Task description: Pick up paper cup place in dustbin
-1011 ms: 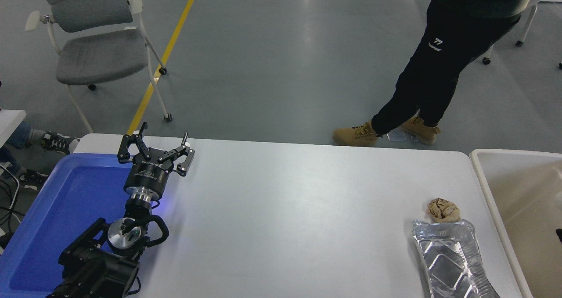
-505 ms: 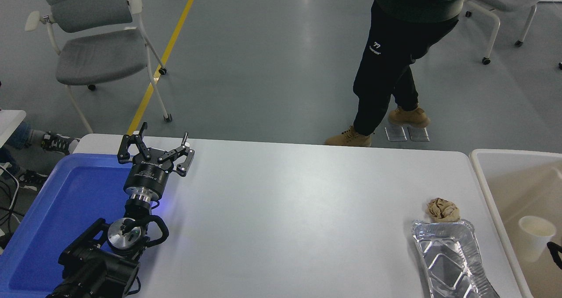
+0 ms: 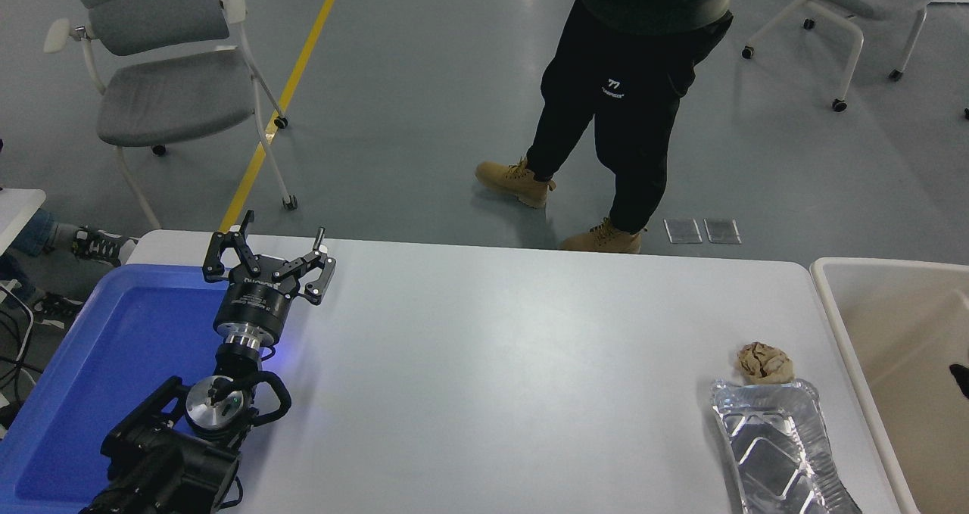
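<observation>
One arm is all I can see properly: the left gripper sits parked at the left over the blue tray's edge, fingers spread apart. Only a dark sliver of the right gripper shows inside the dustbin at the desk's right end; I cannot tell its state. No paper cup shows. A brown paper ball touches the foil tray.

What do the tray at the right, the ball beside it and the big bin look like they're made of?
The tray looks like thin aluminium foil: shiny silver, crinkled, with pressed ribs. The ball seems to be crumpled brown paper, matte and creased. The dustbin appears to be beige moulded plastic, with a smooth thick rim.
</observation>
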Robot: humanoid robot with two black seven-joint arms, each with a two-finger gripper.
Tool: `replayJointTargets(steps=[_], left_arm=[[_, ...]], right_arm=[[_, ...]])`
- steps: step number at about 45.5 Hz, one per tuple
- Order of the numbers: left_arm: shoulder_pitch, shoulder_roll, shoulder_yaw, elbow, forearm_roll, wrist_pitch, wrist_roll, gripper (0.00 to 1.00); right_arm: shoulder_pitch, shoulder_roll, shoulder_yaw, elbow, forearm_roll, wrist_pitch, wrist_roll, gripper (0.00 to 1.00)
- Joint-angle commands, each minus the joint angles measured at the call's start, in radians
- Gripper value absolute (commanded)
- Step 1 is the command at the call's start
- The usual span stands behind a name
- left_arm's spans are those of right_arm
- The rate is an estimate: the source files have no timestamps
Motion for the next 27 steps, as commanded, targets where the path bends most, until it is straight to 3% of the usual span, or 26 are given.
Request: replayJointTargets(steps=[1,14,27], left_arm=[[0.000,0.000,0.000,0.000,0.000,0.000,0.000,0.99],[0.000,0.000,0.000,0.000,0.000,0.000,0.000,0.99],[0.000,0.000,0.000,0.000,0.000,0.000,0.000,0.99]], right_arm=[[0.174,-0.250,-0.111,0.360,-0.056,0.003,-0.001,1.00],[0.386,-0.382,-0.326,0.681,-0.331,0.003,0.000,1.00],[0.665,-0.422,-0.646,0.888,-0.363,0.007,0.000,1.00]])
